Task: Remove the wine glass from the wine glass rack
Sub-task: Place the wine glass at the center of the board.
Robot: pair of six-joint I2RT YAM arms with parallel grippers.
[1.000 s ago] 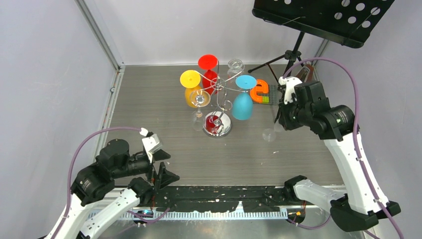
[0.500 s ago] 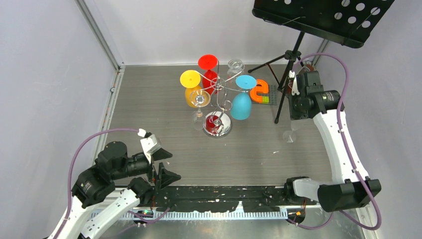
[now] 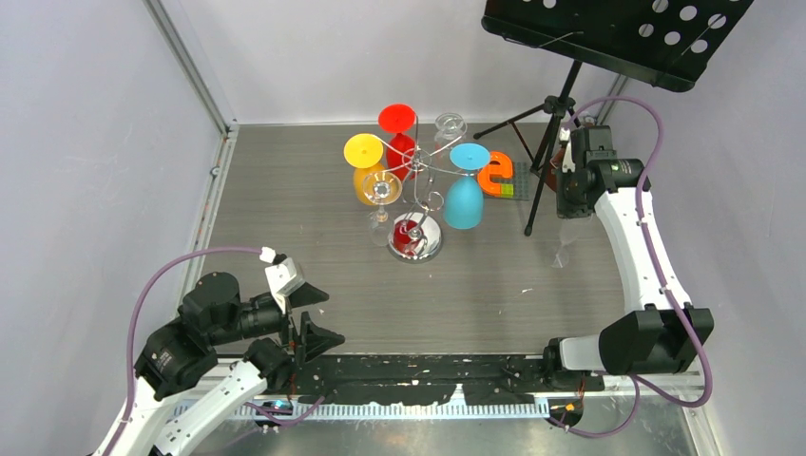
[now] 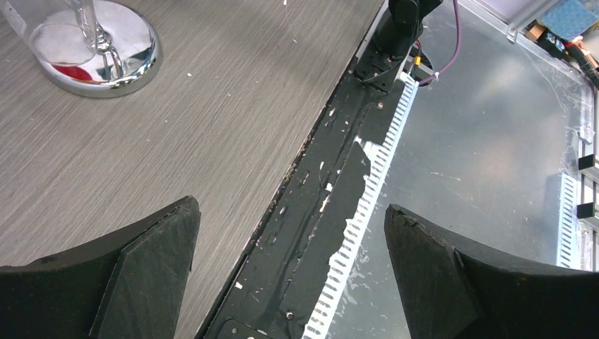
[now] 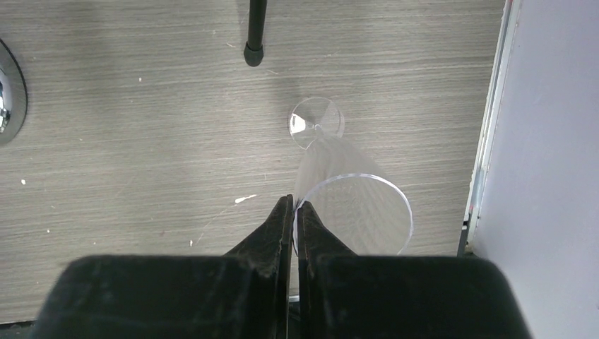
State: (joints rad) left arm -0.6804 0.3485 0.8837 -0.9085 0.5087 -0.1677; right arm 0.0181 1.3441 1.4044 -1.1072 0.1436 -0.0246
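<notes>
From above, the shiny chrome wire rack (image 3: 418, 195) stands in the middle of the grey wood-grain surface (image 3: 285, 218), a little toward the far edge. A yellow glass (image 3: 364, 176), a red glass (image 3: 397, 133) and a blue glass (image 3: 464, 195) hang from it upside down. The right hand (image 3: 568, 211) is near the right edge, well apart from the rack and just beside a leg of the black tripod music stand (image 3: 618, 33). What it holds is too faint to tell here. The left hand (image 3: 318, 315) sits at the near edge with its fingers spread wide.

The left wrist view shows the left hand (image 4: 291, 210) open and gripping nothing, over the black strip along the near edge. The rack's round mirrored base (image 4: 127, 67) lies at the upper left.

In the right wrist view, the right hand (image 5: 291, 205) is closed, pinching the rim of a clear wine glass (image 5: 332, 162). The glass is off the rack, tilted with its foot (image 5: 316, 121) down by the right edge. Whether the foot touches the surface is unclear.
</notes>
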